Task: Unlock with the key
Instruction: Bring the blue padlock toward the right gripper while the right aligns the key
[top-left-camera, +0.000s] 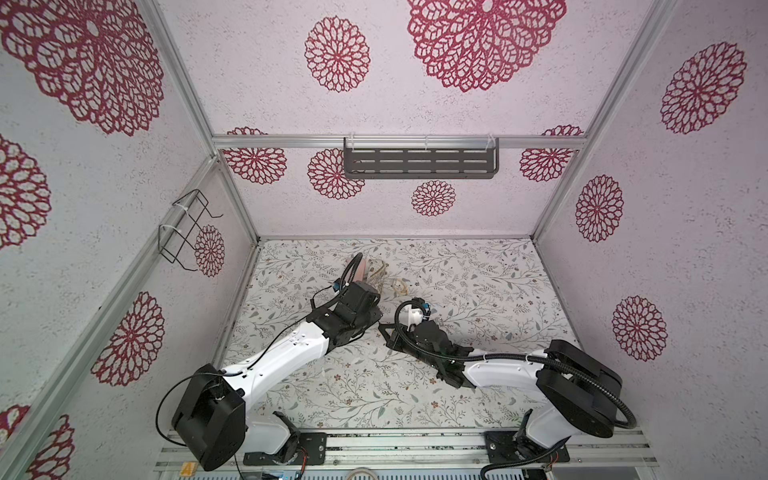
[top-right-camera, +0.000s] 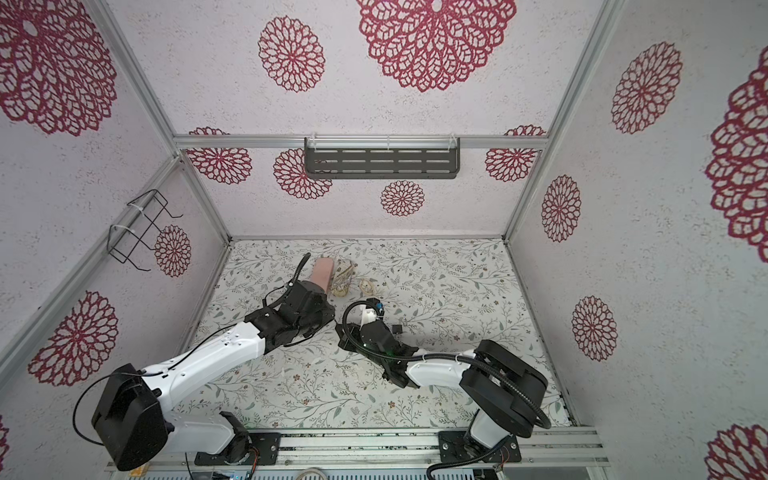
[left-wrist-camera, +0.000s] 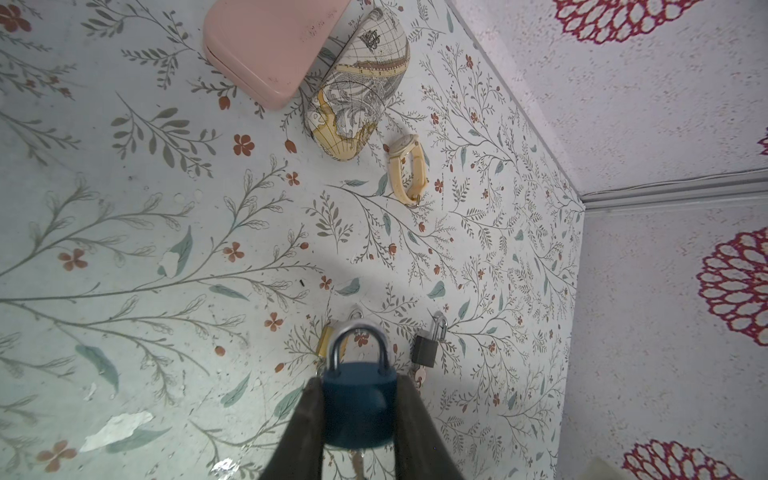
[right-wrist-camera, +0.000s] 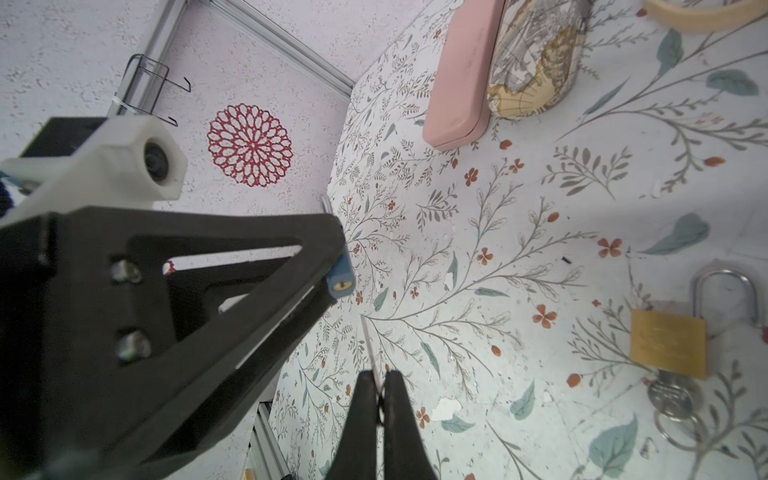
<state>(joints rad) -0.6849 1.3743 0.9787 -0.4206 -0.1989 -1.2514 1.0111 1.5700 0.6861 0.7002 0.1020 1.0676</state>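
The blue padlock, round-bodied with a silver steel shackle, was held up near the middle of the table by the left gripper. Its dark fingers pressed on both flanks of the body, and the shackle sat seated in the lock. The brass keyhole faced the right gripper, which was clenched tight on a thin silver key, blade pointing toward the lock. The key's tip stood near the keyhole but apart from it, and the left gripper's broad black finger lay just beside that line.

Beyond the held lock, on the floral-printed tabletop, lay a square brass padlock with keys on a ring at its base. Near it lay a small dark grey padlock with its own key at its base. Farther off rested a cream wristwatch, its strap curved in a loop.

Near the watch, a map-printed glasses case touched a pink hard case; both were shut, so their contents could not be seen. A dark slotted metal shelf hung on the back wall and a black wire rack on the left wall
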